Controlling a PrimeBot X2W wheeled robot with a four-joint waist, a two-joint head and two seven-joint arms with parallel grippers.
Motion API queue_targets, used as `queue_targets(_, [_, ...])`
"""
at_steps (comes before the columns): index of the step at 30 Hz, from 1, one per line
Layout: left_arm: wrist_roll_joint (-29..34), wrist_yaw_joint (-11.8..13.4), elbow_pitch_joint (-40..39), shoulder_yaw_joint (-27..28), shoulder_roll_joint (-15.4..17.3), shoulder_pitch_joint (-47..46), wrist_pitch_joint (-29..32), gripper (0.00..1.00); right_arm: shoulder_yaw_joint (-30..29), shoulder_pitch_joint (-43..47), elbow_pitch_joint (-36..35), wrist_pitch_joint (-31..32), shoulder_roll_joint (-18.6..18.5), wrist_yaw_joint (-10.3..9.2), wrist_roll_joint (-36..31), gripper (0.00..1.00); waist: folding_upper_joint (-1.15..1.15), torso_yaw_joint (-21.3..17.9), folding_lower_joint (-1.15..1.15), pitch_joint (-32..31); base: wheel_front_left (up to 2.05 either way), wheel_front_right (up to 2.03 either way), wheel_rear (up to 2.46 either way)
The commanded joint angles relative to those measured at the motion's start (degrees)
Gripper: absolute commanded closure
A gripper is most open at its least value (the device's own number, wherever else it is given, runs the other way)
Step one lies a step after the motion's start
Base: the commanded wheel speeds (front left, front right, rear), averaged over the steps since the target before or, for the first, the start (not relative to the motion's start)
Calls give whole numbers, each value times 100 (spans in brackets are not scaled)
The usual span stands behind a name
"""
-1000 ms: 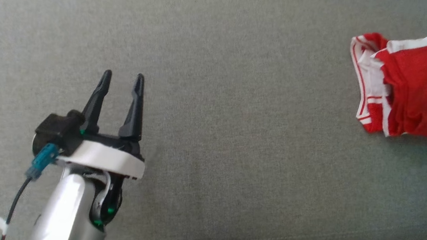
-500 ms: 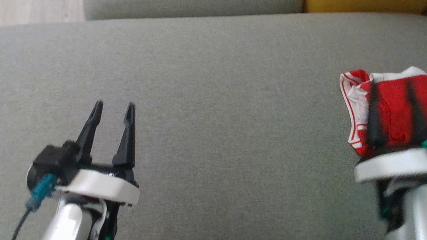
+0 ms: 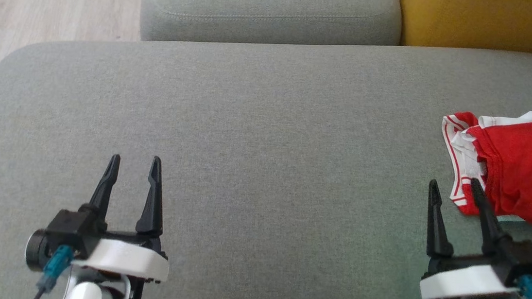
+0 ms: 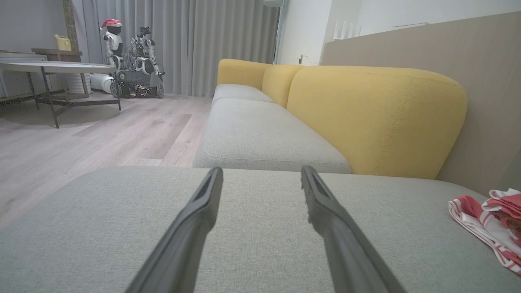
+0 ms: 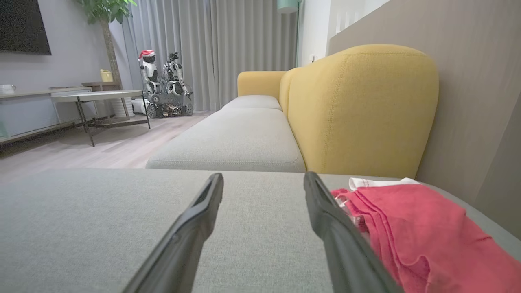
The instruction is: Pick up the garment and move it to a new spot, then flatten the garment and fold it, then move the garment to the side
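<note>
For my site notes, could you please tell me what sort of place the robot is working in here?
Most likely a home-style living room: a grey-and-yellow sofa, a wood floor and full-length curtains.

The head view now takes in more than it does a second ago: beyond the grey seat cushion [image 3: 269, 120] it shows a second cushion [image 3: 270, 8], a yellow backrest [image 3: 478, 18] and wooden floor [image 3: 41, 1], so the camera has shifted. The right gripper [image 3: 454, 183] comes into this view within that second. Half a second ago its fingers lie across the red garment [image 3: 522, 169]; now it stands at the garment's near left corner, one fingertip overlapping the striped edge.
</note>
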Motion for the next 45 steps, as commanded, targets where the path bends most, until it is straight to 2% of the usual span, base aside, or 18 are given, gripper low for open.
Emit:
queue_targets(1, [58, 25, -208, 195, 12, -126, -28, 0, 111, -90, -214, -83, 5, 10, -40, 0, 0, 18, 0, -5, 0, 0, 0])
queue_targets(5, [72, 112, -224, 186, 12, -62, -28, 0, 86, -19, -233, -101, 12, 10, -47, 0, 0, 44, 0, -16, 0, 0, 0])
queue_targets(12, [3, 113, -255, 167, 12, -19, -28, 0, 79, -10, -257, -107, 14, 10, 19, 0, 0, 51, 0, -10, 0, 0, 0])
queue_targets(17, [-109, -84, -245, 157, 12, 17, -28, 0, 150, 14, -268, -107, 14, 10, 42, 0, 0, 48, 0, 0, 0, 0, 0])
queue_targets(44, [-608, -404, -219, 400, 12, 70, -28, 0, 255, 13, -246, -108, 15, 10, 153, 0, 0, 36, 0, 17, 0, 0, 0])
queue_targets(45, [-607, -399, -38, 161, 2, 201, 0, 100, 119, 108, -66, -31, 33, 0, 127, 100, 0, 35, 0, 17, 0, 0, 0])
